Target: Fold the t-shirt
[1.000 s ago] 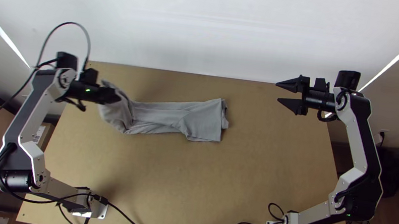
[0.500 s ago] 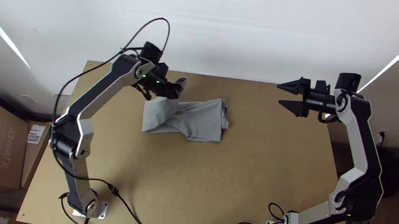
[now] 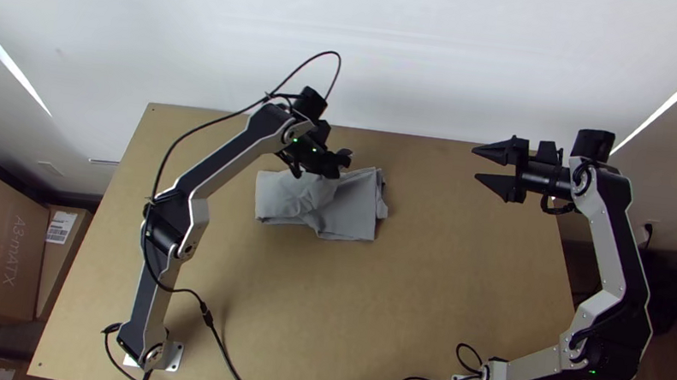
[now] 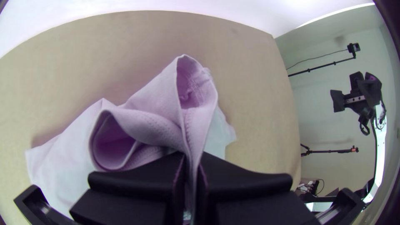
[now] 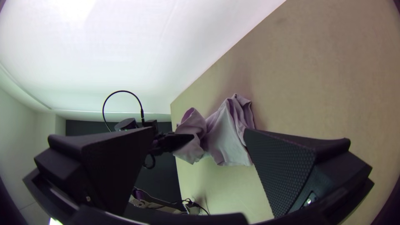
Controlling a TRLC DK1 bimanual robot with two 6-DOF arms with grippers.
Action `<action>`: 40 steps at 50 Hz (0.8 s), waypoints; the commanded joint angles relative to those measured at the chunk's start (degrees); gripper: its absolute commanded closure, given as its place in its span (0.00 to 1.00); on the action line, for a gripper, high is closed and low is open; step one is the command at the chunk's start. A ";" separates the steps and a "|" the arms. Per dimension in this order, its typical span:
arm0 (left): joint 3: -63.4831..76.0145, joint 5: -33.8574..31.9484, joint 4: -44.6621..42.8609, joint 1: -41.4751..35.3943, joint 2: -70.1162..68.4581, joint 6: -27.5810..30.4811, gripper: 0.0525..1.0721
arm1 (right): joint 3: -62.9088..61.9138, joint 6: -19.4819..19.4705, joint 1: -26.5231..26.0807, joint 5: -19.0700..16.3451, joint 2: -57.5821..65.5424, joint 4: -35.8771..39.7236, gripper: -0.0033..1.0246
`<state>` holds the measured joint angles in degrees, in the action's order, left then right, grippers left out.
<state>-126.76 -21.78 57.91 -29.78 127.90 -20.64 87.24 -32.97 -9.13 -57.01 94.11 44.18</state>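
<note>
Closed nearly face to face, with a thin gathered fold clamped in them, are the fingers of the left gripper (image 3: 344,162). By it the grey t-shirt (image 3: 353,215) is pinched near its far edge, and the caught cloth is drawn up in a narrow crest; beside the crest, in the left wrist view, an open rolled loop is formed. On the far half of the wooden table (image 3: 418,312), left of centre in the top view, the folded, rumpled bundle is laid. Its long axis is set crosswise, from the left arm's side to the right arm's, roughly parallel to the far table edge. A rounded fold is presented at the left end; at the right end, layered edges and a small jutting corner are pointed towards the right arm's side. Well apart from the cloth, the right gripper (image 3: 476,164) is aimed left, its fingers spread wide with only air between them.
</note>
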 commanded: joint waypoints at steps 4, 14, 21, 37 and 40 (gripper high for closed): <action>-3.76 1.04 -1.31 -2.92 3.94 -1.24 0.97 | -2.16 -0.08 -0.10 0.41 -2.79 -0.68 0.04; -4.11 0.34 -6.05 -5.90 5.26 -0.89 0.04 | -7.61 0.10 1.30 2.52 -4.02 -3.93 0.04; -4.20 0.16 -11.06 -5.99 1.74 -2.74 0.04 | -12.18 0.10 5.70 6.65 -3.05 -8.59 0.04; -4.02 0.25 -13.00 0.95 -12.06 -4.14 0.04 | -15.00 2.39 17.65 10.17 5.48 -16.15 0.04; -3.93 0.34 -12.38 3.68 -14.69 -3.97 0.04 | -14.03 3.88 19.41 11.05 7.58 -16.23 0.04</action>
<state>-128.95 -21.39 44.66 -29.71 119.33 -23.59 73.38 -31.38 7.97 -46.94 98.13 28.71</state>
